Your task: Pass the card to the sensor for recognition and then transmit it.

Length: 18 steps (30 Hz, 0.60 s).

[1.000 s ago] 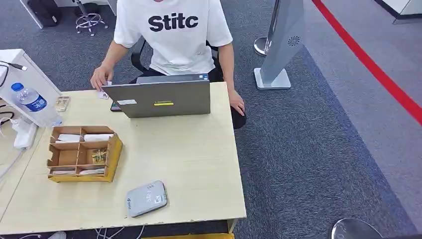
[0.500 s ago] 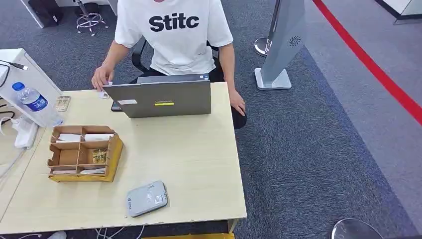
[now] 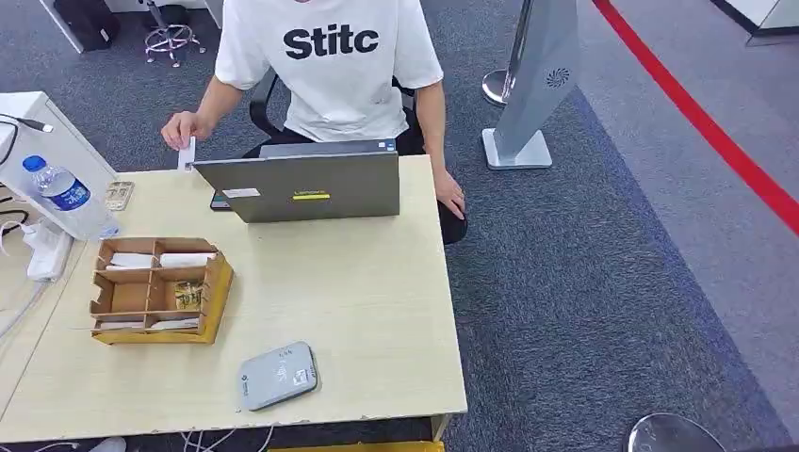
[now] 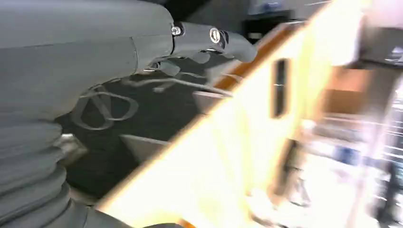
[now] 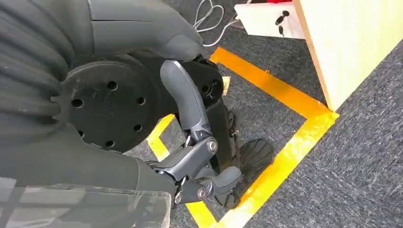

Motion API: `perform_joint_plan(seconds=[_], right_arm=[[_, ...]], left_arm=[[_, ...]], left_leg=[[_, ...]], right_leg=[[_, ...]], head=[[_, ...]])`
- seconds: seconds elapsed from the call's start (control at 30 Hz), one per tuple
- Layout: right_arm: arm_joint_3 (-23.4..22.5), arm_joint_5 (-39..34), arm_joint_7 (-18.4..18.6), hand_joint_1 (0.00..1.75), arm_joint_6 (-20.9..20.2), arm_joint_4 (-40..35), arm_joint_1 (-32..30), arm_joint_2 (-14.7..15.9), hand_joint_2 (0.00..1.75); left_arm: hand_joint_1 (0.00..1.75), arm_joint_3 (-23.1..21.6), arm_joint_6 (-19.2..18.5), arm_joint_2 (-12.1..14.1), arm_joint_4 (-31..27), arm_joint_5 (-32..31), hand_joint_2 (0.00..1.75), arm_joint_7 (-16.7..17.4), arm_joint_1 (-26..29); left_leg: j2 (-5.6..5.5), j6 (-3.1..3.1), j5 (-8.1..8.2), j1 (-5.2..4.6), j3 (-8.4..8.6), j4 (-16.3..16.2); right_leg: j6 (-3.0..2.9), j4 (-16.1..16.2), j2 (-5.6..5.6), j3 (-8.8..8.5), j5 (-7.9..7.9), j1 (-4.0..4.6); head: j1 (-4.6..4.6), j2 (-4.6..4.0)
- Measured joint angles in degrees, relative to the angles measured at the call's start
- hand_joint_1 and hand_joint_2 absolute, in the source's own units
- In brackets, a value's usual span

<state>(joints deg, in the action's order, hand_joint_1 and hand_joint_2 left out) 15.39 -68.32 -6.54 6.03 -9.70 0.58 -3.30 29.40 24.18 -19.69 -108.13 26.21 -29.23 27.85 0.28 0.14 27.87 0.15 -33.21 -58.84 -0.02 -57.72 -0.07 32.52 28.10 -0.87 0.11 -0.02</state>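
I take the grey sensor (image 3: 277, 376) as my landmark; it lies flat on the wooden table (image 3: 377, 311), close to the edge on the robot's side, I think so that a hand coming up from below can reach it easily. The card (image 3: 187, 153) is not with me yet: a person's hand (image 3: 180, 130) pinches it upright at the far side of the table from the sensor, just beside the corner of the open laptop (image 3: 301, 185), and I judge it is being offered for hand-over. Between the sensor and that card stands a cardboard organizer (image 3: 155, 287) with small items in its compartments, and beyond it a water bottle (image 3: 64, 194). My left hand (image 4: 209, 40) hangs below the table edge with nothing in it; the picture is blurred, so I cannot tell whether the fingers are apart or closed. My right hand (image 5: 197, 156) hangs low over the carpet and the yellow floor tape (image 5: 280, 161), its fingers curled inward and holding nothing. In my judgement the task is at its beginning, and a hand must first rise to receive the card.
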Motion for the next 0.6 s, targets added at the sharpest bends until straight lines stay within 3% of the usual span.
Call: perform_joint_plan(seconds=[0.07,0.13,0.17,0.27,0.43,0.5,0.57,0.6], right_arm=[[0.0,0.1,-0.2,0.0,0.1,0.0,0.0,0.0,1.75],[0.0,0.6,-0.3,0.0,0.5,0.0,0.0,-0.1,1.75],[0.0,0.7,-0.3,0.0,0.5,0.0,0.0,-0.1,1.75],[0.0,0.8,-0.4,0.0,0.3,0.0,0.0,-0.2,1.75],[0.1,2.5,-0.6,0.0,0.1,0.0,0.1,-0.4,1.75],[0.3,3.5,-0.5,0.0,0.1,0.0,0.3,-0.4,1.75],[0.8,4.8,-0.2,0.0,-0.1,0.0,0.5,-0.4,1.75],[1.2,5.5,0.0,0.0,-0.2,0.0,0.7,-0.4,1.75]], left_arm=[[0.0,-1.1,-0.4,0.0,-4.2,-0.9,1.75,-2.2,0.8],[0.0,-2.6,0.4,0.0,-8.7,-5.2,1.75,-8.5,1.4],[0.0,-3.6,1.4,0.0,-10.9,-7.6,1.75,-10.0,1.6],[0.0,-7.4,2.4,0.0,-15.8,-15.5,1.75,-10.7,1.5],[0.0,-11.0,4.2,1.4,-17.7,-30.4,1.75,-10.5,-3.1],[0.0,-13.0,6.6,4.2,-17.0,-37.3,1.75,-6.9,-6.3],[0.0,-15.0,6.8,9.1,-14.2,-46.4,1.75,1.0,-11.3],[0.0,-16.0,5.4,12.4,-11.5,-53.3,1.75,7.2,-14.9]], left_leg=[[0.01,0.0,0.0,0.0,0.01,0.0],[0.01,0.0,0.0,0.0,0.02,0.0],[0.01,0.0,0.0,-0.01,0.03,0.0],[-0.01,0.0,0.0,-0.03,0.06,0.0],[-0.06,0.0,-0.01,-0.02,0.13,0.0],[-0.08,-0.04,-0.04,-0.01,0.14,0.0],[-0.17,-0.14,-0.15,0.01,0.16,0.0],[-0.27,-0.17,-0.22,0.05,0.14,0.0]], right_leg=[[0.0,0.0,0.01,-0.01,0.0,0.0],[0.0,0.0,0.01,0.0,0.0,0.0],[0.0,0.0,0.01,-0.01,0.0,-0.01],[0.0,0.0,-0.01,-0.06,-0.01,-0.02],[0.0,0.0,-0.04,-0.08,-0.02,-0.02],[0.0,0.0,-0.05,-0.1,-0.02,-0.02],[-0.04,0.0,-0.14,-0.11,-0.05,-0.02],[-0.07,0.0,-0.27,-0.07,-0.06,0.0]], head=[[-0.02,0.0],[0.0,0.0],[0.0,0.0],[0.0,0.0],[0.0,0.0],[0.0,0.0],[-0.02,0.0],[-0.04,0.0]])
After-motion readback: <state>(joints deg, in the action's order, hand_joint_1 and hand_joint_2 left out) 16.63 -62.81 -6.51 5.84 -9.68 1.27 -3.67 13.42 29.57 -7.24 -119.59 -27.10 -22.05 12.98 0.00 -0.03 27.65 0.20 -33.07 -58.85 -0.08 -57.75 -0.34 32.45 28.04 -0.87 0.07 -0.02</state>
